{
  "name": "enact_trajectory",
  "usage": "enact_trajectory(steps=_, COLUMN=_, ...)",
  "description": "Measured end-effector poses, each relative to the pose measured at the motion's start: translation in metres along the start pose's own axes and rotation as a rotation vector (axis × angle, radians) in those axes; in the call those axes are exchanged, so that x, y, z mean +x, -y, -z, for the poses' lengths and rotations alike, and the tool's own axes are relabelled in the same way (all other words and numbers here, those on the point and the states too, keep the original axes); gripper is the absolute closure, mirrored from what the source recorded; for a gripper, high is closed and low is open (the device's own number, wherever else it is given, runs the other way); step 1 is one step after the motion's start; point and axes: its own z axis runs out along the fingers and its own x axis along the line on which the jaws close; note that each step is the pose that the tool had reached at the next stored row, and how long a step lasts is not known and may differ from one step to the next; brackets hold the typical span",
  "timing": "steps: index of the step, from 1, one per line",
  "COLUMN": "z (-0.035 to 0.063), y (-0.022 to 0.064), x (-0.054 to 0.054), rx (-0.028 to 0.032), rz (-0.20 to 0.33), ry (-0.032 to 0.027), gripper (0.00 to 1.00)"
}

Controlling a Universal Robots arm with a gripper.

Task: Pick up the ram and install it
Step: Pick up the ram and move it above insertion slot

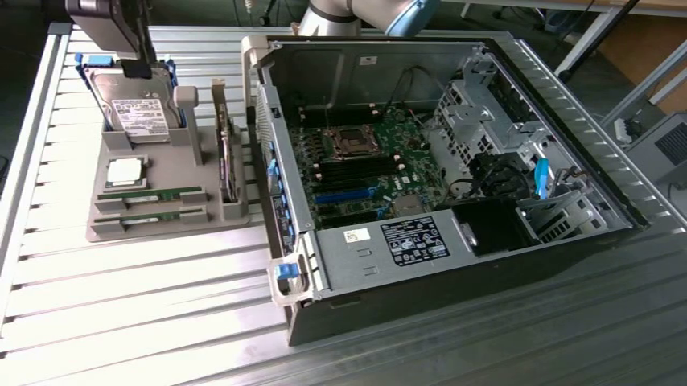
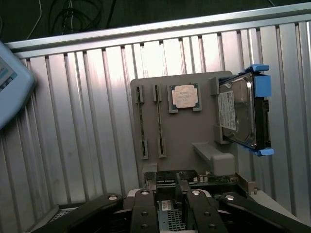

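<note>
Exterior view, upper left of the frame: the gripper (image 1: 137, 71) hangs high over the grey tray (image 1: 161, 233). Its jaws are spread and hold nothing. The wrist view shows the two fingers apart, with the expansion card seen between them.

The ram (image 1: 150, 194) sits on its long edge in end brackets at the left of the frame, just below the processor chip (image 1: 125, 170). Its twin stick (image 1: 150, 215) lies parallel beside it, nearer the tray's front. The ram's long axis runs nearly left to right across the frame, with the thin top edge facing up. The gripper is well apart from it.

The two sticks are identical and close together, so jaws set down off centre could catch both or nudge the twin. The expansion card (image 1: 225, 161) stands upright at the tray's right side, near the sticks' ends, and a wide approach could clip it. A thin board pinched on its edge may also tilt in the grip, which would likely spoil its line-up with the motherboard (image 1: 365, 161) inside the open case (image 1: 601, 185).
</note>
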Motion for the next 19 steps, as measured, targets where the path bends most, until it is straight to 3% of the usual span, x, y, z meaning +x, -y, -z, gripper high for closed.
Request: enact_trajectory(steps=19, z=-0.0090, y=0.0001, x=0.0000, rx=0.0000, rz=0.000, ry=0.0000, gripper=0.71)
